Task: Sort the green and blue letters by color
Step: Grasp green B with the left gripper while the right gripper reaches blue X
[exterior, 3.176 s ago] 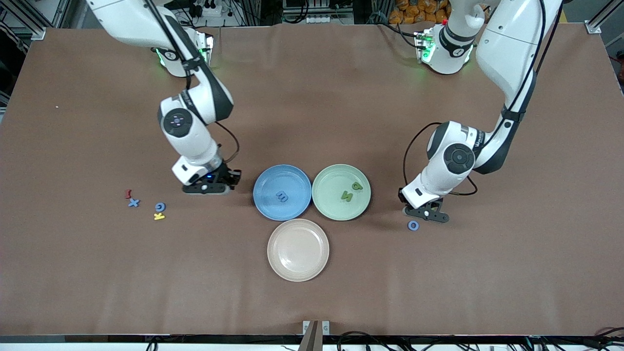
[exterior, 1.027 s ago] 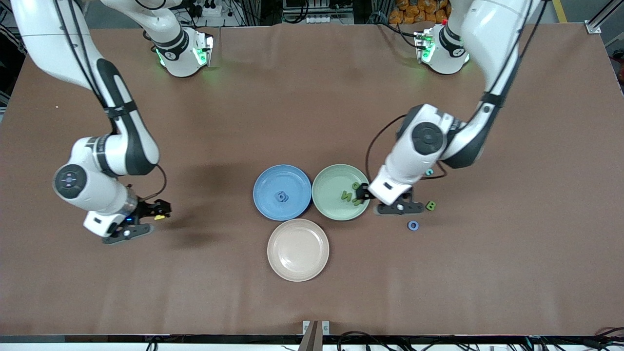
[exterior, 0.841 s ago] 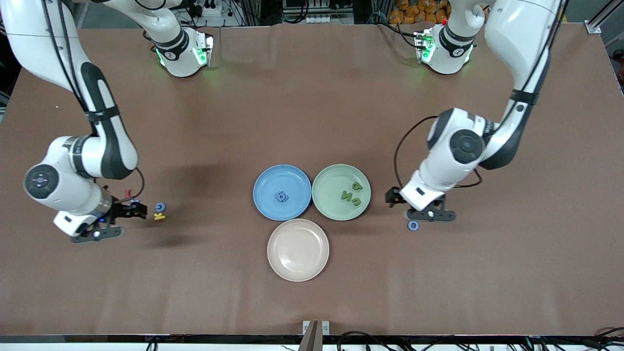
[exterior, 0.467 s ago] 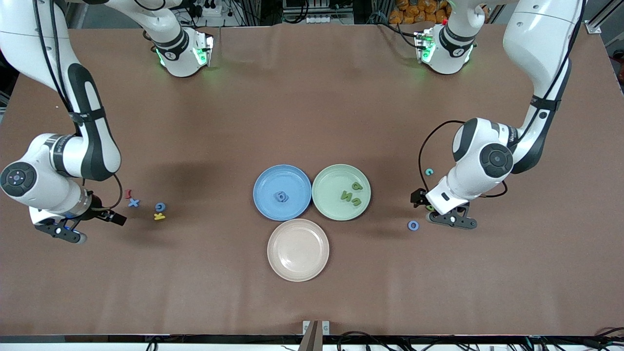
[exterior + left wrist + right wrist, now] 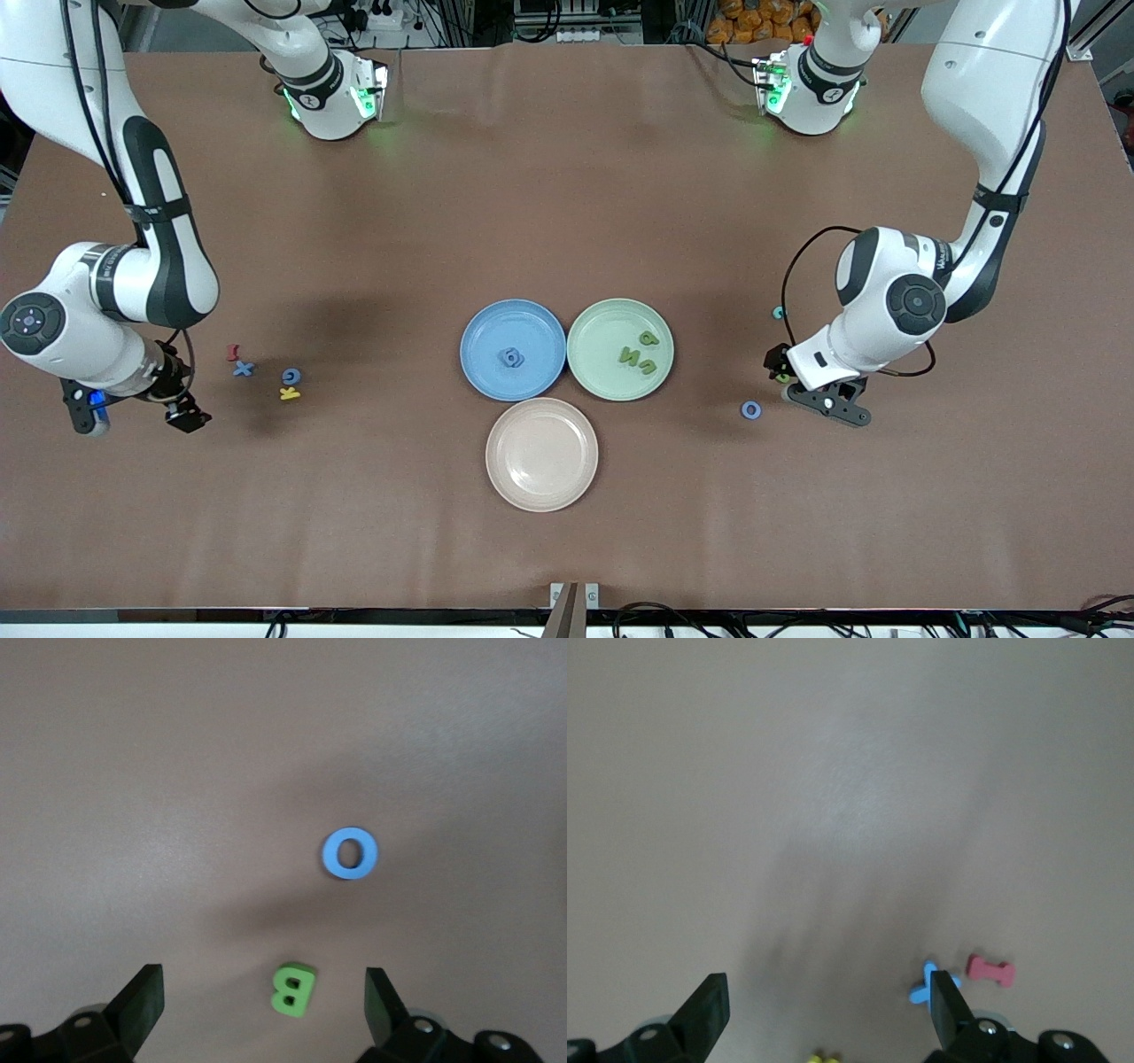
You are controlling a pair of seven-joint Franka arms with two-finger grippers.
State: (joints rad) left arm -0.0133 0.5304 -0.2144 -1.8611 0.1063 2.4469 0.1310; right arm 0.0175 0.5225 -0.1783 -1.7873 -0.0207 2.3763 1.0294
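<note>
The left pincer [image 5: 261, 1010], jaws wide and empty, hung low over the green B [image 5: 291, 989], with the blue O [image 5: 350, 853] just beside it on the desk [image 5: 567, 177]. A skewed descent could nudge the flat B aside or catch the O too. The right pincer [image 5: 824, 1014], also wide and empty, hung near the blue X [image 5: 932, 985], red letter [image 5: 990, 970] and blue G [image 5: 291, 376]; it might grab the wrong colour. Green letters [image 5: 640, 351] lay in the green plate [image 5: 592, 330], a blue one [image 5: 511, 357] in the blue plate [image 5: 483, 330].
</note>
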